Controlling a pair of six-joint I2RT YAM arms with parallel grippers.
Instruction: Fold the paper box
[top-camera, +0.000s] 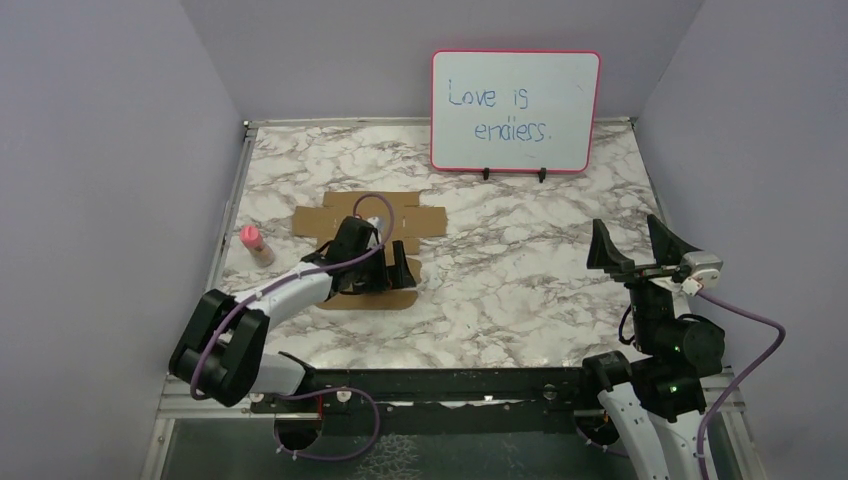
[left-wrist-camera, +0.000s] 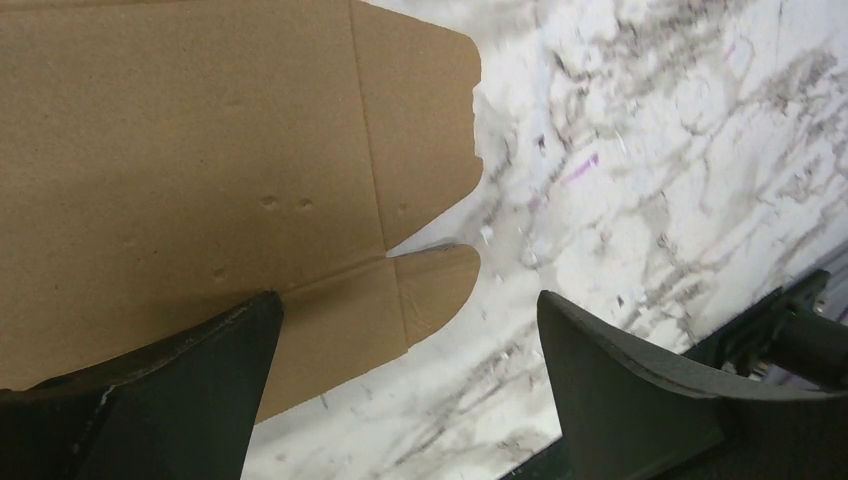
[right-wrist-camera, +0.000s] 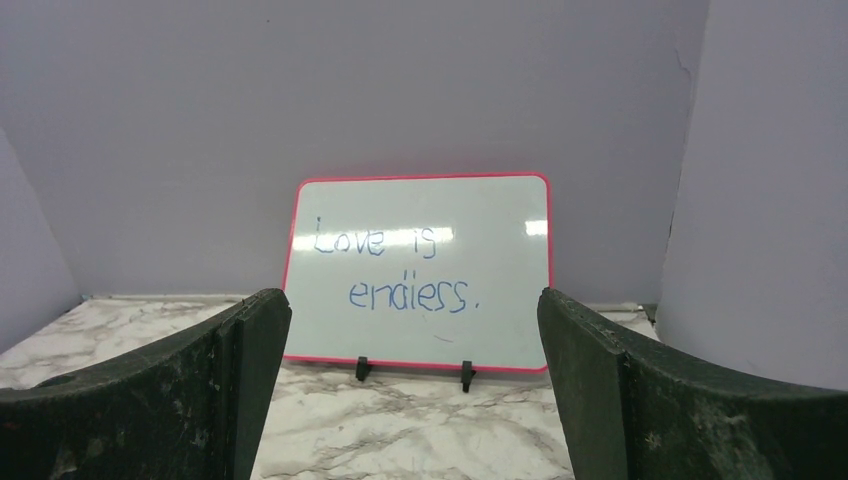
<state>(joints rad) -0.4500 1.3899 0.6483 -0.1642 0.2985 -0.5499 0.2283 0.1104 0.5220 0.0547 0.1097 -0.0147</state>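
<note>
Top external view: the paper box (top-camera: 322, 218), an unfolded brown die-cut sheet, lies flat on the marble worktop (top-camera: 520, 280) left of centre, nearer the left edge than the right. Its body appears to run from far to near, with side flaps pointing toward the left and right edges, though the arm hides its middle. The left gripper (top-camera: 388, 270) hangs over the sheet's near half with its jaws spread. A small pink-capped bottle (top-camera: 255, 245) stands just beside the left edge, apart from the sheet. The right gripper (top-camera: 635, 246) is raised near the right near corner, jaws spread and empty. A pink-framed whiteboard (top-camera: 515, 110) stands upright at the far edge. Left wrist view: one finger (left-wrist-camera: 180, 400) sits over the cardboard's creased corner, the other over bare marble; whether either touches cannot be told. Two rounded flaps point toward the bare marble. Right wrist view: both spread fingers (right-wrist-camera: 150, 400) frame the whiteboard, which rests on two black feet and reads "Love is endless."
</note>
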